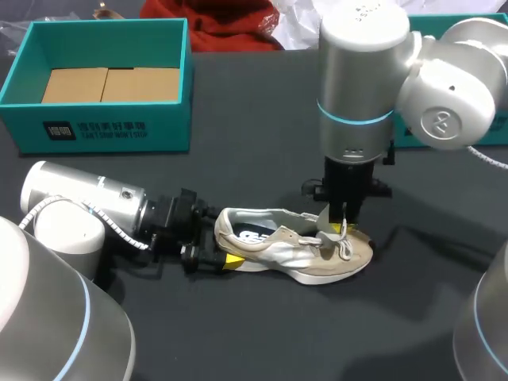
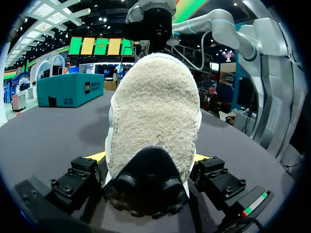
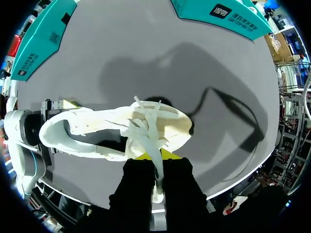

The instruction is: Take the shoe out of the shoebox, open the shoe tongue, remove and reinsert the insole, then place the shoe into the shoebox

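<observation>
Our right gripper (image 1: 340,230) hangs straight down over the shoe (image 1: 294,250), its fingers drawn together and pinching the tongue (image 1: 327,216), which stands up out of the laces between the yellow tips. Our left gripper (image 1: 213,240) lies low on the table (image 1: 238,333) at the other end, its fingers clamped on the heel from both sides. The shoe rests on its sole out of the box; its long axis runs from the left gripper's jaws, through the heel, under the right gripper and on to the toe just past it. We judge that opening the tongue turns on this line: the pull should go up and toward the toe, away from the left gripper, which anchors the heel. The right arm is the nearer to the tongue, the left to the insole's heel end. The shoebox (image 1: 143,131) stands open well beyond the left gripper, apart from the shoe; a second teal box part (image 3: 228,14) lies far ahead of the right gripper. Both carry a dark label (image 1: 59,131) with white print, which we leave unread; a dark mark shows inside the shoe's heel, with white print on it.
</observation>
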